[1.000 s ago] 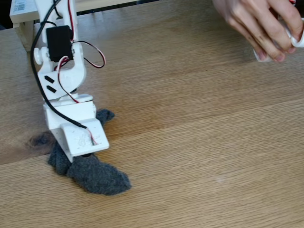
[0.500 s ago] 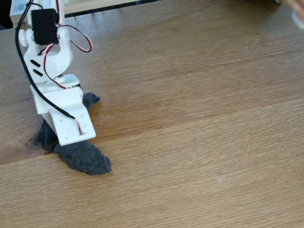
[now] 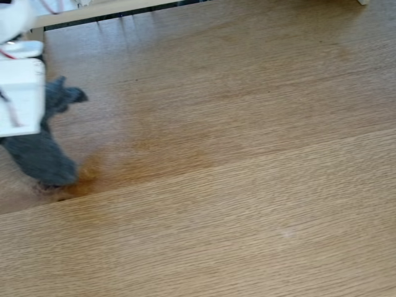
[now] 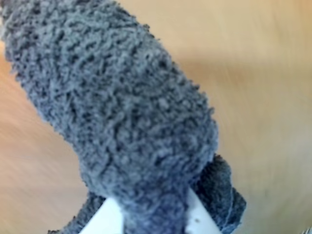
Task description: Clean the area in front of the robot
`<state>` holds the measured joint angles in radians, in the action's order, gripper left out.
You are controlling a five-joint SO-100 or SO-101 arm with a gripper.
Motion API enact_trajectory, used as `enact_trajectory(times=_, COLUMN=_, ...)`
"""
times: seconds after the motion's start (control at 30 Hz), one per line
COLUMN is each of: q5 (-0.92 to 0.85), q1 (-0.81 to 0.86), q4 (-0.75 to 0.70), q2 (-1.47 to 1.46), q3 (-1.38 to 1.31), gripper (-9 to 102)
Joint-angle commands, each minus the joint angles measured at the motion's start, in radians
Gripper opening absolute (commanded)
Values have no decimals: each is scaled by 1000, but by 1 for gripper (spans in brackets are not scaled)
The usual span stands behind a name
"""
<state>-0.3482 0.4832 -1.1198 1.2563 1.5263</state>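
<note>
The robot's flat white plate (image 3: pixel 18 99) sits at the far left edge of the fixed view, with a fuzzy grey cloth (image 3: pixel 43 158) hanging below it onto the oak tabletop. The cloth's lower end rests beside a dark knot (image 3: pixel 52 189) and an amber stain (image 3: pixel 154 151) in the area in front of the robot. In the wrist view the gripper (image 4: pixel 151 222) is shut on the grey cloth (image 4: pixel 117 107), its white fingers (image 4: pixel 105 222) showing on either side at the bottom. The fingertips are buried in the cloth.
A pale wooden strip (image 3: pixel 124 6) runs along the table's back edge. A small white object (image 3: pixel 363 2) pokes in at the top right corner. A plank seam (image 3: pixel 247 154) crosses the tabletop diagonally.
The arm has swept left and towards the back, dragging the grey cloth with it. The person's hand at the top right has left the view.
</note>
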Motion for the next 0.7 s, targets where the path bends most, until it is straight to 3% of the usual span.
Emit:
enact_trajectory(times=0.0, q5=-101, q1=273, q4=-6, q2=210, q3=137, gripper=0)
enact_trajectory(times=0.17, q5=-170, q1=466, q4=245, q2=229, q3=426, gripper=0)
enact_trajectory(times=0.4, q5=-137, q1=522, q4=506, q2=293, q3=675, gripper=34)
enact_trajectory(times=0.57, q5=-64, q1=500, q4=571, q2=468, q3=712, gripper=39)
enact_trajectory(times=0.67, q5=-17, q1=417, q4=560, q2=646, q3=715, gripper=31)
